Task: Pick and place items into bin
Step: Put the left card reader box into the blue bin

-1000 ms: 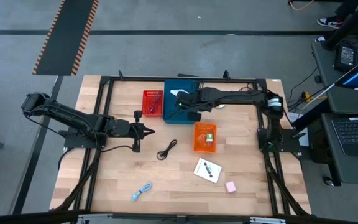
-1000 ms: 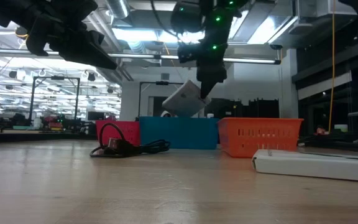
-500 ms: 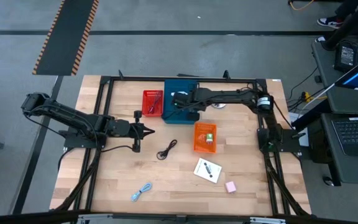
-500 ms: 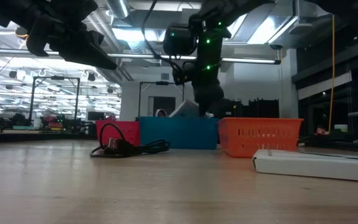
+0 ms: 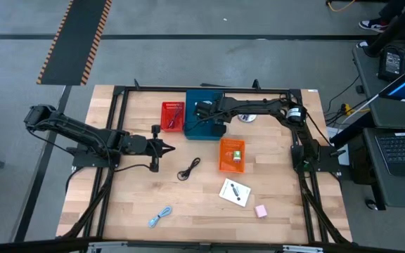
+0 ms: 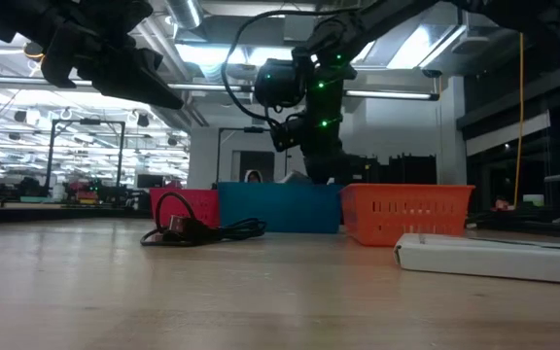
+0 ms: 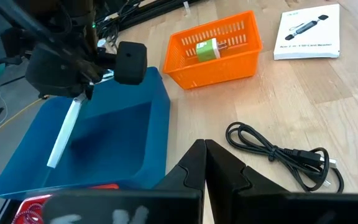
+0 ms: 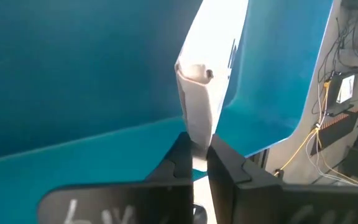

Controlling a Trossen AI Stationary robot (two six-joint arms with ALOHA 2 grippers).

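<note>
**White box going down into the blue bin**

The right gripper [image 8: 194, 163] is down inside the blue bin [image 5: 204, 130], fingers pinched narrow on the edge of a thin white box [image 8: 207, 74], which slants over the bin's floor. From the left arm's camera the box [image 7: 64, 134] shows as a pale strip leaning over the blue floor. To finish well, I'd say let go only once the lower edge rests on the bottom, then lift straight up so the fingers don't drag the box out again.

The left gripper [image 7: 205, 163] waits pressed shut on the red basket's side of the bin, near the black coiled cable [image 5: 188, 169]. The other box [image 5: 235, 191], the pink block [image 5: 261, 210] and the light-blue cable [image 5: 160, 216] lie well out from the bin, past the orange basket [image 5: 231, 155].

From table height the bin wall hides the box's lower end, so I can't tell whether it touches down. From above, the arm covers all but a small strip of the box.
</note>
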